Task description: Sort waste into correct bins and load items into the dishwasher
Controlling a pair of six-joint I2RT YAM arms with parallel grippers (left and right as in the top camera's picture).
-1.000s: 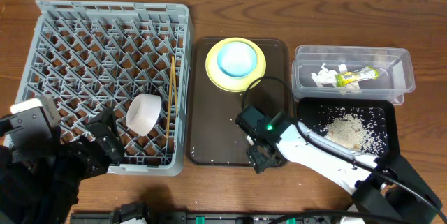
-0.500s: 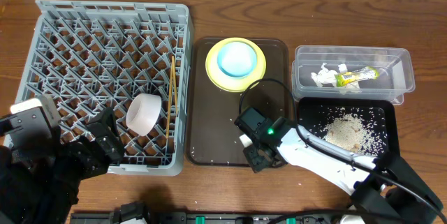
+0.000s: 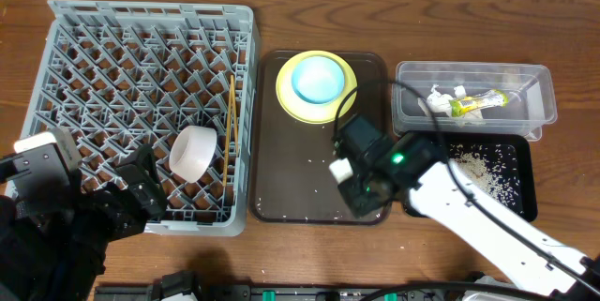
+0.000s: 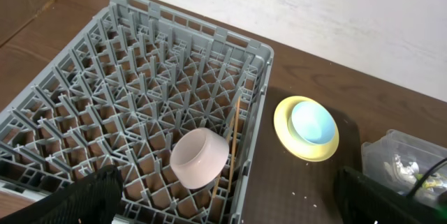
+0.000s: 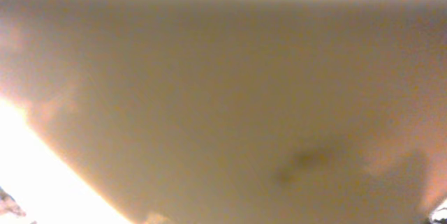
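Right claw (image 3: 364,193) is hanging low over the near right corner of the brown tray (image 3: 281,170). Can't tell if it's spread or pinching anything. From above the arm hides the tips, and its own cam is just a pale blur w/ something right up against the lens.

Left claw (image 3: 139,191) is spread wide and empty, parked over the near edge of the dish rack (image 3: 150,20). The white cup (image 3: 194,154) is on its side in the rack just beyond it, w/ the chopsticks (image 3: 230,118) a bit further to its right.

What's left imo: the yellow plate (image 3: 289,97) w/ the blue bowl (image 3: 319,79) on it, straight ahead of the right claw at the far end of the brown tray.

The wrapper (image 3: 478,102) and paper scraps (image 3: 436,102) are already in the clear tub (image 3: 539,90), off to its far right. The rice (image 3: 483,165) is in the black tray (image 3: 525,207) right beside it.

What could go wrong:
- The bowl is stacked on the plate, so grabbing one prob drags or tips the other.
- The right forearm lies across the black tray, so a low swing could sweep rice out.
- The blocked cam means it's going in blind.
- A few stray grains on the brown tray could get missed.
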